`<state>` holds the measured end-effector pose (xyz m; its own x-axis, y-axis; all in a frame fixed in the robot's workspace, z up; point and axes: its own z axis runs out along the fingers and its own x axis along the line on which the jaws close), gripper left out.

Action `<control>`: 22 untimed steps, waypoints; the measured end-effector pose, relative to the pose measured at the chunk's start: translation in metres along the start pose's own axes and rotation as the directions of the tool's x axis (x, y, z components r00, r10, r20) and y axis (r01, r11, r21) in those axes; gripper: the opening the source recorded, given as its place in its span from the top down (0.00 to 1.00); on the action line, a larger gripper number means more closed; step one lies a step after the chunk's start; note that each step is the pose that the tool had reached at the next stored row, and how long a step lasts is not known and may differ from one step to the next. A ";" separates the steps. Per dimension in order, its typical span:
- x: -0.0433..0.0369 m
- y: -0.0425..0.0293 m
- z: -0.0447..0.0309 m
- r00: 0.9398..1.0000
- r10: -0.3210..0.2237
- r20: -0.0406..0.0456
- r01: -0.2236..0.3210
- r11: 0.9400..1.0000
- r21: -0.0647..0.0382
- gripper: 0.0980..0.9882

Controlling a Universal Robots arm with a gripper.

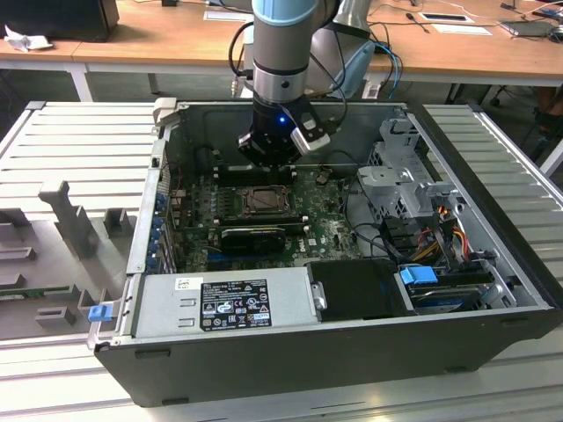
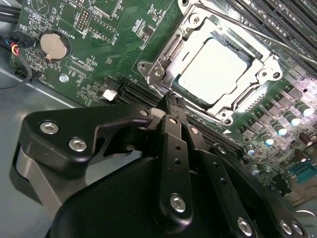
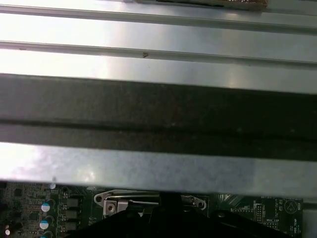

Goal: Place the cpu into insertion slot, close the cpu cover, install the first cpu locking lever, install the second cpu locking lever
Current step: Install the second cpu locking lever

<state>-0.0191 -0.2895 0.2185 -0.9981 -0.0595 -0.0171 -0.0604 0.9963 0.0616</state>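
The cpu point(image 2: 218, 69), a pale silvery square, lies in the insertion slot point(image 1: 262, 202) on the green motherboard. The silver cpu cover point(image 2: 171, 47) lies flat around it as a frame, and the chip shows through its window. A thin metal lever rod point(image 2: 257, 30) runs along one side of the socket. My gripper point(image 2: 173, 99) hangs just above the board beside a corner of the socket, its black fingers pressed together with nothing between them. In the exterior view the gripper point(image 1: 271, 158) stands over the board just behind the socket. The socket's edge point(image 3: 130, 202) also appears in the first wrist view.
The open computer case point(image 1: 352, 352) lies on a slatted metal table. A grey power supply point(image 1: 220, 303) fills its front, a black expansion card point(image 1: 255, 236) sits just before the socket, and a drive cage point(image 1: 405, 176) with cables stands at the exterior view's right. Memory slots point(image 2: 277, 20) flank the socket.
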 end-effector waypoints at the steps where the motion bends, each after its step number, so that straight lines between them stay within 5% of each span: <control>1: 0.0000 -0.0003 0.0000 1.000 0.000 0.000 0.000 1.000 0.000 0.99; 13: 0.0004 -0.0079 -0.0009 1.000 0.000 0.000 0.000 1.000 0.000 0.99; 17: 0.0003 -0.0082 -0.0090 1.000 0.000 0.000 0.000 1.000 0.000 0.99; 22: 0.0009 -0.0181 -0.0094 1.000 0.000 0.000 0.000 1.000 0.000 0.99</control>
<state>-0.0190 -0.3081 0.2268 -0.9981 -0.0596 -0.0171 -0.0605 0.9963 0.0617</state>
